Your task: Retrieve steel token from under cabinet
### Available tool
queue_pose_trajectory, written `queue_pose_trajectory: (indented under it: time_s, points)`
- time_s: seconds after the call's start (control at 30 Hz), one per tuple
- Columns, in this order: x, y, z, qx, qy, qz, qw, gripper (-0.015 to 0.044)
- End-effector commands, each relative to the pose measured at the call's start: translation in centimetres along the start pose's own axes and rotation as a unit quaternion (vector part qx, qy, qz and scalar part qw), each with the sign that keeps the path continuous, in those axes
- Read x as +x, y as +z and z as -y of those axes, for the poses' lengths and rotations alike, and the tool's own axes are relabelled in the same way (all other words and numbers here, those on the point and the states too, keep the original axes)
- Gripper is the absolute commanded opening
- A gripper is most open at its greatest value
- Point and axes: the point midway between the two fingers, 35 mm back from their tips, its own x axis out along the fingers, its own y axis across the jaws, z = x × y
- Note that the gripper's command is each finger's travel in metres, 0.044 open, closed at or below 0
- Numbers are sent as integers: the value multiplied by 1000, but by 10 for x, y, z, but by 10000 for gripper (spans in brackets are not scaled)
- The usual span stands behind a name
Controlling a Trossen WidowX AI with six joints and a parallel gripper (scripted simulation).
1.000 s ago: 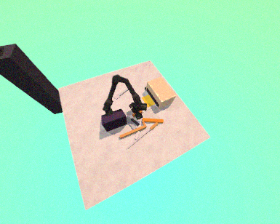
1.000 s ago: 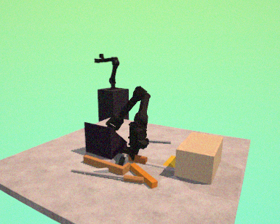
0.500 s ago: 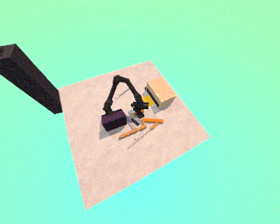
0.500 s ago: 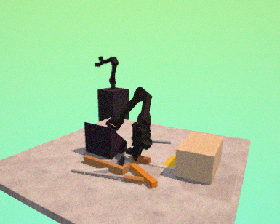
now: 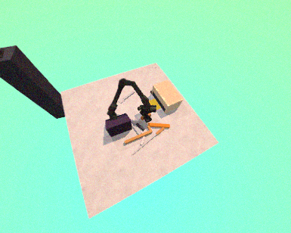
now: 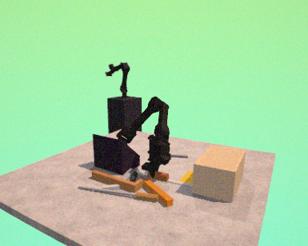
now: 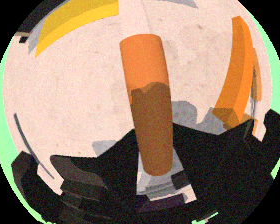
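Jutting from hand [image 5: 147,118] [image 6: 152,172] [image 7: 154,137], orange handle [image 6: 162,176] [image 7: 150,95]

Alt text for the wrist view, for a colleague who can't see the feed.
An orange handle runs up the middle of the view from the black gripper, which is shut on it. A yellow patch lies at the upper left, and an orange bar at the right.

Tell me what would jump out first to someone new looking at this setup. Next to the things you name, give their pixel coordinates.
Probably the black arm [image 5: 123,82] [image 6: 155,101], arched over the table with its gripper [image 7: 152,129] shut on an orange handle [image 5: 145,116] [image 6: 162,176] [image 7: 146,65]. Next, the tan cabinet [image 5: 168,92] [image 6: 218,172], with a yellow patch [image 5: 154,104] [image 6: 187,177] [image 7: 76,22] on the table in front of it. Then the loose orange bars, lying in a cluster near the gripper.
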Motion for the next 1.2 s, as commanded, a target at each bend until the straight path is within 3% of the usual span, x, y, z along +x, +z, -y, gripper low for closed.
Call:
queue_pose_trajectory:
  time_s: [0.0,1.17]
  points:
    - [0,7,1,1,-1,1,1000,0]
    - [-1,47,0,-1,0,2,1000,0]
